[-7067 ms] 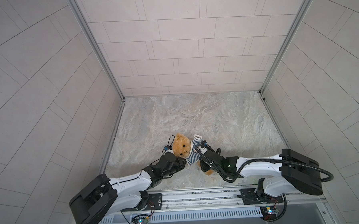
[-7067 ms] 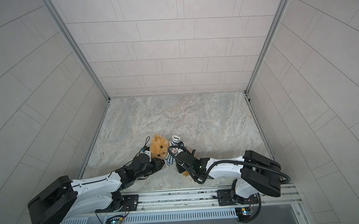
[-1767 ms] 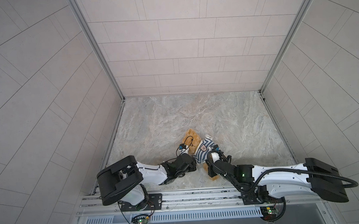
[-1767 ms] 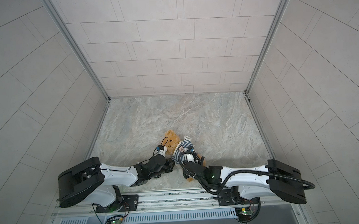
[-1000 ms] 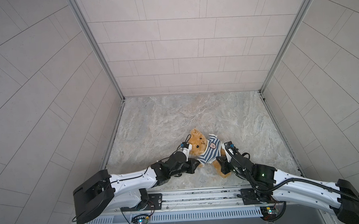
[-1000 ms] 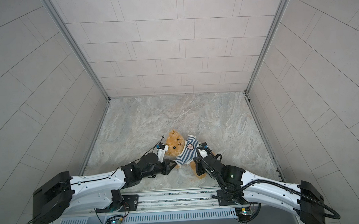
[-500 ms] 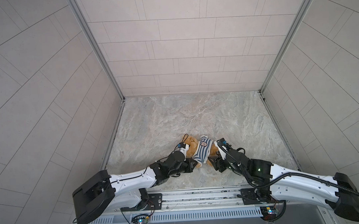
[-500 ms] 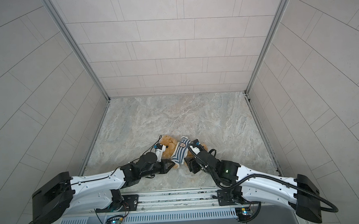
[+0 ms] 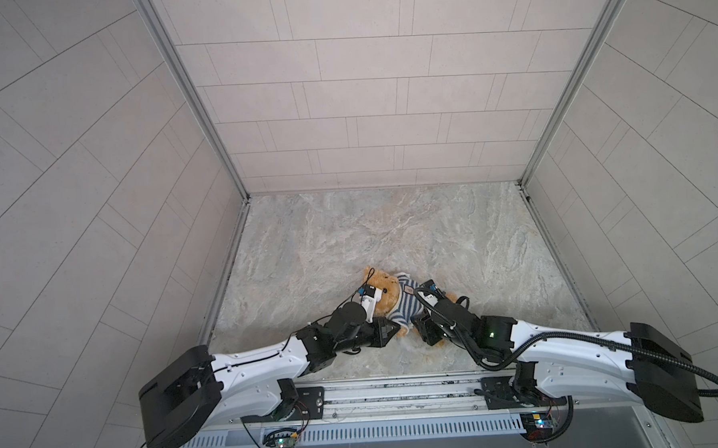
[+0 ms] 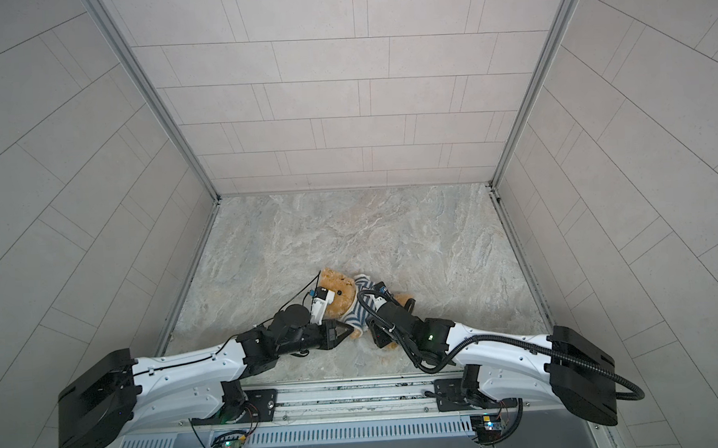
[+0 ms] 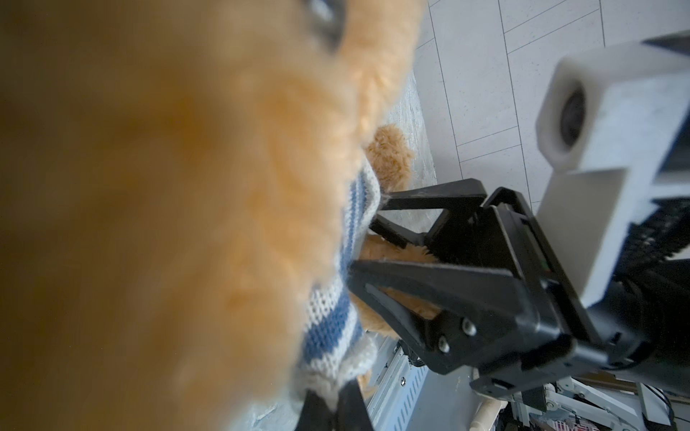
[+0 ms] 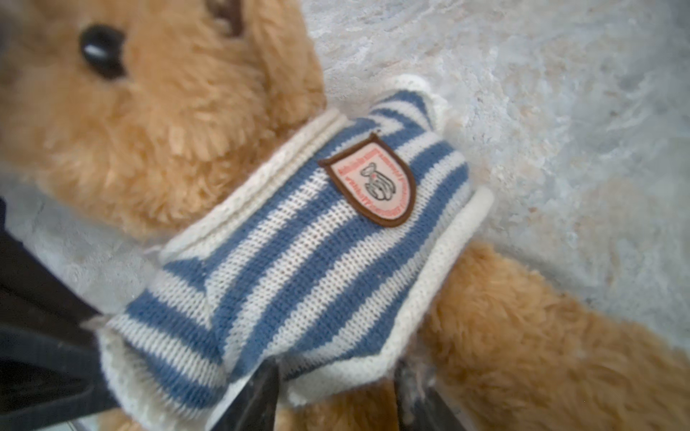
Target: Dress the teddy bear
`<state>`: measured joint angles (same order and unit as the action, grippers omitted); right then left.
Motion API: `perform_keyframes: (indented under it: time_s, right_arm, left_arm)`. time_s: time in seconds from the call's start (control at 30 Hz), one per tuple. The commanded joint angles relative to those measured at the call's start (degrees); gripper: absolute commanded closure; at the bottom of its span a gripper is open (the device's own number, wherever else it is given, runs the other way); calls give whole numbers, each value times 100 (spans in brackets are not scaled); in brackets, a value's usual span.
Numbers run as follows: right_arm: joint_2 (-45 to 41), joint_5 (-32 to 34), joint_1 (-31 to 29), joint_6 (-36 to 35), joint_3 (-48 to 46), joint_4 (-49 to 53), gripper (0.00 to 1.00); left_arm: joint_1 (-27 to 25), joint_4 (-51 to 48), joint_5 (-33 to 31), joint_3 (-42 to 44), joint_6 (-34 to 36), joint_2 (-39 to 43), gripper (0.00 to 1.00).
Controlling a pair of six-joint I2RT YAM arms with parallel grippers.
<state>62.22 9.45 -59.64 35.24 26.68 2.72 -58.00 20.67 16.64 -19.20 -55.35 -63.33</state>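
In both top views the right gripper (image 9: 416,324) (image 10: 372,330) sits mostly under its own wrist, so from up there I cannot tell how its fingers stand. The left arm's white wrist camera (image 9: 370,298) covers part of the teddy bear's face. The teddy bear (image 9: 387,284) (image 10: 340,287) lies on its back on the marble tabletop (image 9: 350,242), just beyond the middle of the base rail (image 9: 398,392), with its head to the left and its legs to the right. The left gripper (image 9: 395,328) (image 10: 349,330) reaches in from the rail side, between rail and bear.

In the left wrist view, blurred golden fur fills most of the frame and only a strip of the striped sweater (image 11: 336,324) is sharp. The left gripper (image 11: 330,408) is cut off at the edge, its 2 fingers together on the sweater's cream cuff. The right gripper (image 11: 364,246) has its 2 black fingers apart, with furry leg between them.

In the right wrist view only 2 fingertips of the right gripper (image 12: 338,367) show, standing apart with the sweater's cream hem between them. The left gripper (image 12: 89,324) is a dark blur at the cuff. The bear is fluffy and golden-brown, and 1 black bead eye (image 12: 100,48) shows. The blue-and-white sweater covers its chest and carries a shield badge (image 12: 373,183), and the bare legs stick out past the hem.
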Motion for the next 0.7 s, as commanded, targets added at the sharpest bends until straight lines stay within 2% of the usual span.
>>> perform_keyframes:
  time_s: [0.0,0.1,0.17,0.23,0.53,0.67]
  right_arm:
    - [30,254,69,145,-79,-268,62]
    - [41,319,127,94,-120,-272,75]
    - [37,382,152,66,-186,-250,89]
    - [-28,449,170,111,-303,-246,98]
    - [-1021,1042,245,496,-1023,263,100]
    - [-1548,1173,330,471,-1152,779,100]
  left_arm:
    - [-47,184,401,40,189,111,100]
    - [-45,151,488,71,196,127,100]
    - [-47,52,480,83,224,199,100]
    - [-41,-71,471,88,287,305,100]
    - [421,-605,741,293,474,1005,100]
    - [548,-629,1049,422,569,1050,100]
